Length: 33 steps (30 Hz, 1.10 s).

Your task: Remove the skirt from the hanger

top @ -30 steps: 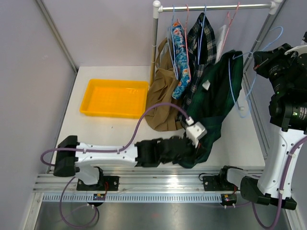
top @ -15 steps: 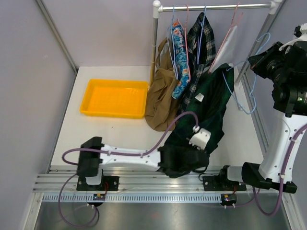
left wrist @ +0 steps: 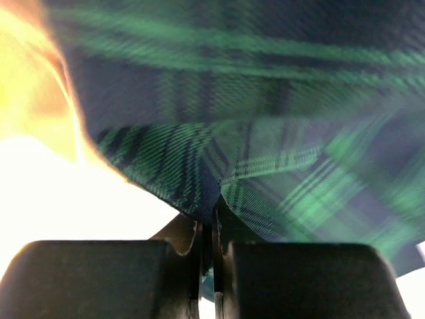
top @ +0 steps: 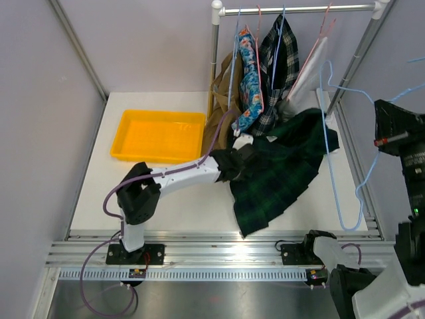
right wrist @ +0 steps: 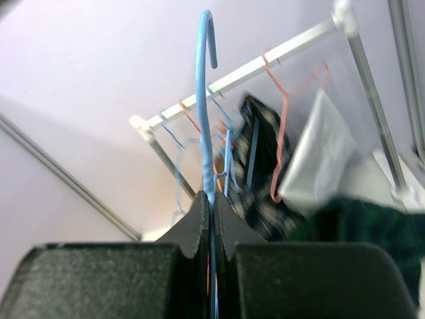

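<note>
**Tartan skirt on table, hanger held apart at right**

Item 1. Skirt [top: 279,176]: dark green tartan pleated cloth, spread on the white table [top: 166,196] right of centre. One corner reaches towards the table's near edge. Its upper left edge is bunched at the left gripper [top: 247,154].

Item 2. Left gripper, wrist view [left wrist: 214,222]: jaws pressed nearly together with a fold of tartan pinched between them. The arm reaches across the table from its base at lower left.

Item 3. Hanger [right wrist: 205,106]: thin light-blue wire, off the rail, held out at the table's right side. In the overhead view one long wire [top: 332,153] runs past the skirt's right corner. Whether wire and cloth touch there cannot be told.

Item 4. Right gripper [right wrist: 211,199]: jaws closed tight on the hanger's wire just below the hook, which stands upright above the fingers.

Item 5. Rail [top: 299,9] at the back, carrying:
- tan garment [top: 214,129]
- blue floral garment [top: 249,86]
- black-and-white checked garment [top: 279,60]
- white cloth on a pink hanger [top: 307,63]

Item 6. Yellow tray [top: 159,114]: on the table's left half, well apart from the skirt.
</note>
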Motion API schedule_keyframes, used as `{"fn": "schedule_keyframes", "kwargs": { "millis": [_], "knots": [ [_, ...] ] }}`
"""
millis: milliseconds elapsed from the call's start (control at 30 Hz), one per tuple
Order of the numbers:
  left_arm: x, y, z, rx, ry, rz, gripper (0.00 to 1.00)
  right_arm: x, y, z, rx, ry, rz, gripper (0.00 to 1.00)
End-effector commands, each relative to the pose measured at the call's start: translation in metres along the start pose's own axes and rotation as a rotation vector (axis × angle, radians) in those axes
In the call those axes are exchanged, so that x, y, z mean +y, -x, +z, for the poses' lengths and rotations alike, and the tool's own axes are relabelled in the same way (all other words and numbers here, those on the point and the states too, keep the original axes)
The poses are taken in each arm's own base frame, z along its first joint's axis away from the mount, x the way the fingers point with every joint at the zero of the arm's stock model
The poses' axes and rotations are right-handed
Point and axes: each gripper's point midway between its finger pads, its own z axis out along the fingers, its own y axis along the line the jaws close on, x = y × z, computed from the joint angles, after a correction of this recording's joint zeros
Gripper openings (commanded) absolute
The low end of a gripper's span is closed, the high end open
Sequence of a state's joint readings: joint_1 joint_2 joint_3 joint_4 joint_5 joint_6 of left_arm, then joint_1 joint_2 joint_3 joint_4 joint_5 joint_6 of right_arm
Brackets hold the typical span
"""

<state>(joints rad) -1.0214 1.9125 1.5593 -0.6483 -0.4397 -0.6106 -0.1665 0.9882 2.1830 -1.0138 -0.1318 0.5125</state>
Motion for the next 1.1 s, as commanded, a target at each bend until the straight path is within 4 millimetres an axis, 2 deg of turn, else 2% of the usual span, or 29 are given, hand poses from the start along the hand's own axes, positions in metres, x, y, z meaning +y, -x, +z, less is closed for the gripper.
{"fn": "schedule_keyframes", "kwargs": {
  "millis": [0, 33, 67, 100, 133, 167, 200, 233, 267, 300, 367, 400, 433, 533, 567, 633, 667, 733, 767, 800, 833, 867, 900, 933, 967, 1000, 1033, 1067],
  "knots": [
    [-0.009, -0.036, -0.035, 0.022, -0.089, 0.012, 0.00, 0.020, 0.027, -0.006, -0.083, 0.061, 0.022, 0.00],
    [0.005, -0.060, -0.031, 0.060, -0.053, 0.024, 0.00, 0.021, 0.026, -0.001, -0.078, 0.066, 0.022, 0.00],
    [0.010, -0.069, -0.037, 0.062, -0.047, 0.026, 0.00, 0.021, 0.025, 0.002, -0.071, 0.069, 0.021, 0.00],
    [0.005, -0.071, -0.060, 0.031, -0.081, 0.023, 0.00, 0.018, 0.021, 0.008, -0.055, 0.063, 0.022, 0.00],
    [0.018, -0.084, -0.066, 0.013, -0.034, 0.046, 0.00, 0.013, 0.016, 0.020, -0.031, 0.047, 0.011, 0.00],
    [0.026, -0.093, -0.080, 0.012, -0.014, 0.073, 0.00, 0.007, 0.012, 0.027, -0.017, 0.030, 0.003, 0.00],
    [0.022, -0.093, -0.109, -0.029, -0.056, 0.054, 0.00, 0.000, 0.006, 0.035, 0.005, 0.007, -0.002, 0.00],
    [0.034, -0.092, -0.119, -0.058, -0.019, 0.050, 0.00, -0.007, 0.000, 0.043, 0.022, -0.013, -0.021, 0.00],
    [0.055, -0.097, -0.131, -0.036, 0.034, 0.058, 0.00, -0.014, -0.001, 0.048, 0.019, -0.036, -0.028, 0.00],
    [0.065, -0.094, -0.141, -0.044, 0.056, -0.001, 0.00, -0.022, -0.008, 0.057, 0.033, -0.059, -0.032, 0.00],
    [0.091, -0.074, -0.170, -0.113, 0.078, -0.044, 0.00, -0.032, -0.012, 0.066, 0.030, -0.089, -0.039, 0.00],
    [0.099, -0.066, -0.177, -0.134, 0.083, -0.052, 0.00, -0.039, -0.018, 0.076, 0.035, -0.098, -0.038, 0.00],
    [0.110, -0.052, -0.190, -0.175, 0.073, -0.077, 0.00, -0.043, -0.021, 0.082, 0.041, -0.106, -0.042, 0.00],
    [0.147, -0.019, -0.205, -0.224, 0.131, -0.090, 0.00, -0.060, -0.039, 0.107, 0.094, -0.137, -0.054, 0.00],
    [0.168, 0.000, -0.211, -0.253, 0.173, -0.097, 0.00, -0.062, -0.044, 0.112, 0.110, -0.137, -0.054, 0.00],
    [0.184, 0.025, -0.219, -0.300, 0.188, -0.118, 0.00, -0.067, -0.051, 0.119, 0.122, -0.138, -0.060, 0.00],
    [0.205, 0.048, -0.228, -0.334, 0.224, -0.122, 0.00, -0.071, -0.056, 0.124, 0.128, -0.140, -0.062, 0.00],
    [0.216, 0.080, -0.237, -0.382, 0.211, -0.151, 0.00, -0.076, -0.060, 0.128, 0.129, -0.145, -0.073, 0.00],
    [0.239, 0.096, -0.233, -0.380, 0.270, -0.151, 0.00, -0.080, -0.065, 0.132, 0.140, -0.154, -0.075, 0.00],
    [0.239, 0.128, -0.250, -0.449, 0.216, -0.186, 0.00, -0.083, -0.067, 0.134, 0.145, -0.159, -0.088, 0.00],
    [0.246, 0.144, -0.253, -0.470, 0.216, -0.195, 0.00, -0.087, -0.069, 0.136, 0.148, -0.169, -0.091, 0.00],
    [0.263, 0.160, -0.237, -0.444, 0.262, -0.192, 0.00, -0.090, -0.073, 0.139, 0.152, -0.174, -0.096, 0.00],
    [0.265, 0.178, -0.241, -0.469, 0.240, -0.200, 0.00, -0.094, -0.076, 0.142, 0.158, -0.184, -0.103, 0.00],
    [0.271, 0.208, -0.267, -0.556, 0.230, -0.219, 0.00, -0.097, -0.077, 0.143, 0.157, -0.193, -0.108, 0.00],
    [0.284, 0.225, -0.270, -0.578, 0.259, -0.216, 0.00, -0.100, -0.079, 0.145, 0.159, -0.197, -0.113, 0.00],
    [0.295, 0.251, -0.276, -0.619, 0.273, -0.221, 0.00, -0.105, -0.082, 0.147, 0.162, -0.211, -0.121, 0.00],
    [0.291, 0.266, -0.278, -0.648, 0.255, -0.224, 0.00, -0.106, -0.084, 0.148, 0.164, -0.212, -0.126, 0.00],
    [0.303, 0.276, -0.279, -0.667, 0.269, -0.234, 0.00, -0.109, -0.086, 0.150, 0.169, -0.218, -0.130, 0.00]
  ]
}}
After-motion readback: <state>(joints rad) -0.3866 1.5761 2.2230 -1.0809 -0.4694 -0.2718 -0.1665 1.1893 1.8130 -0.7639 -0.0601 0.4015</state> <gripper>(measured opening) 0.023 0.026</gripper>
